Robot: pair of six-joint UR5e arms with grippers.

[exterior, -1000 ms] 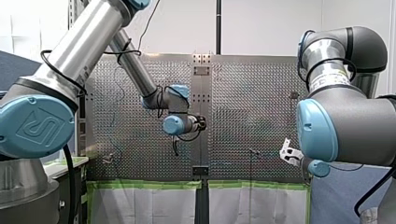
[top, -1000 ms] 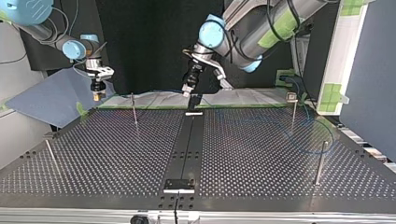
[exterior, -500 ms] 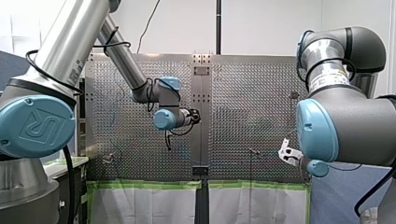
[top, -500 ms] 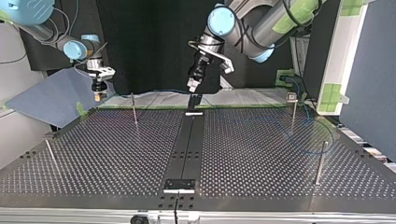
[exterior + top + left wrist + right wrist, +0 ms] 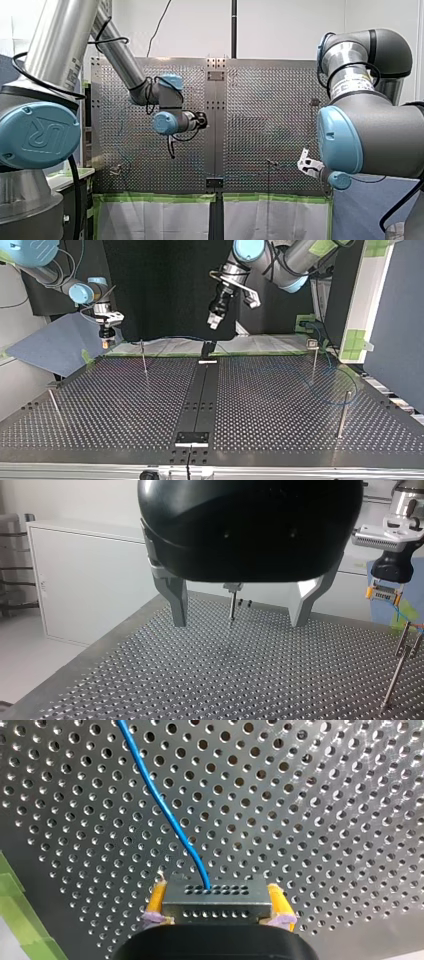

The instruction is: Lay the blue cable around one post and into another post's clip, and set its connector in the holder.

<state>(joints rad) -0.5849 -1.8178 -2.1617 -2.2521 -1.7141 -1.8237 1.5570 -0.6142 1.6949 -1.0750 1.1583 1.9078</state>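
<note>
My right gripper (image 5: 216, 892) is shut on the grey connector (image 5: 215, 901), held between its yellow pads. The blue cable (image 5: 164, 810) leaves the connector's face and runs over the perforated plate. In the top view this gripper (image 5: 105, 337) hangs with the connector (image 5: 105, 344) past the table's back corner at the left. The cable lies in a loop (image 5: 352, 385) among the posts at the right. My left gripper (image 5: 216, 320) hangs open and empty above the black holder (image 5: 208, 347). Its metal fingers (image 5: 176, 602) stand wide apart over the plate.
Thin posts stand on the table: one at the back left (image 5: 144, 359), one at the back right (image 5: 314, 362), one at the near right (image 5: 343, 412) and one at the near left (image 5: 54, 404). A black strip (image 5: 202, 395) runs down the middle to a second fixture (image 5: 191, 438).
My left arm has lifted its gripper up and away from the black holder, towards the top view's right. My right gripper has stayed in place with the connector.
</note>
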